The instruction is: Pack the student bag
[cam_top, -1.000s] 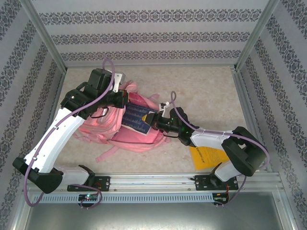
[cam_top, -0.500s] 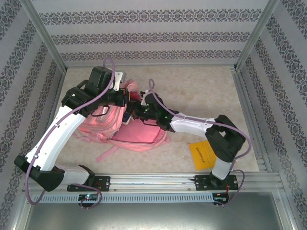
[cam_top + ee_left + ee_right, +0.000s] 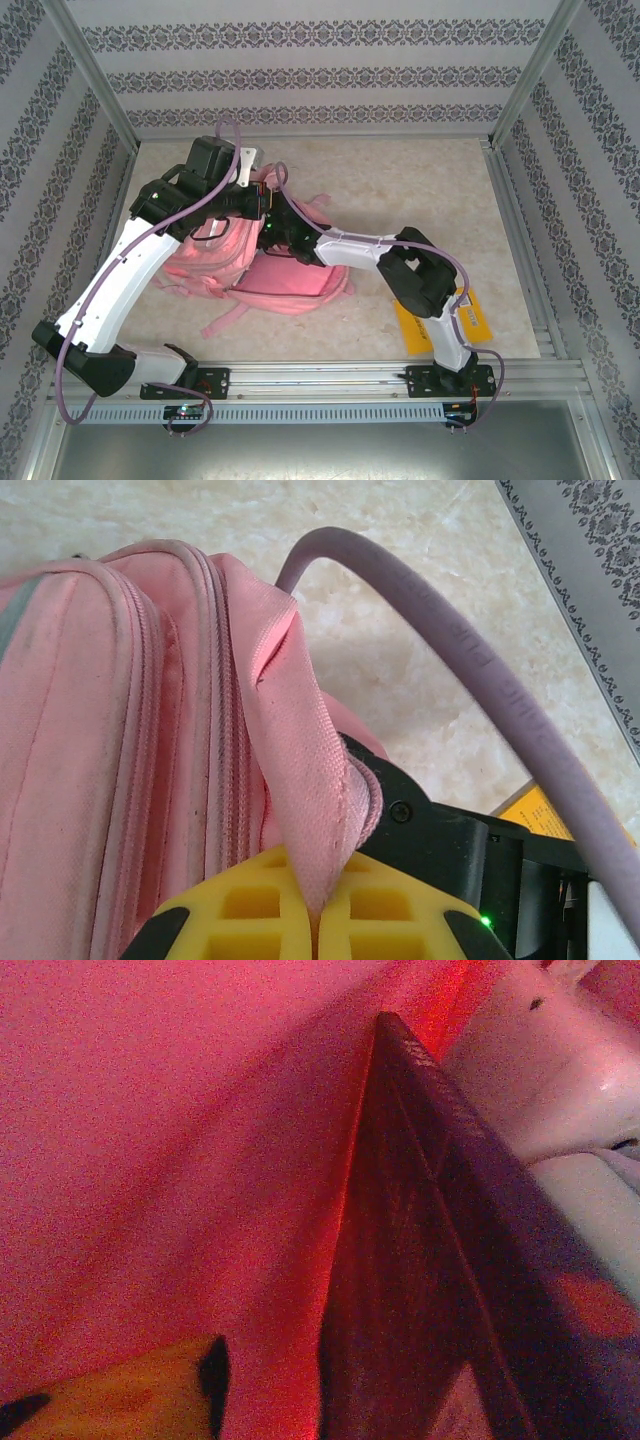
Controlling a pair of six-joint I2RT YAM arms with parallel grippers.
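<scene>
While the left gripper (image 3: 315, 920) is clamped on a fold of the bag (image 3: 100, 730), its yellow fingers (image 3: 250, 910) are pressed together with the pink fabric pinched between them, right by the zipper edge. From the top camera the bag (image 3: 290, 285) lies on the left-middle part of the table (image 3: 400, 190), straps trailing toward the near edge. The left arm reaches over it from the left side.

The right arm (image 3: 350, 248) stretches across and its gripper (image 3: 277, 226) is poked into the bag's opening, just beside the left one. Its wrist cam is all red-pink fabric, with a dark book (image 3: 430, 1290) standing edge-on and one yellow finger (image 3: 130, 1395) low on the left, a bit apart from the book. Those jaws stand open. Can't tell how far, or whether they're moving, honestly.

A yellow card (image 3: 475, 320) lies on the table under the right arm's elbow. A purple cable (image 3: 480, 680) loops across the left wrist view.
</scene>
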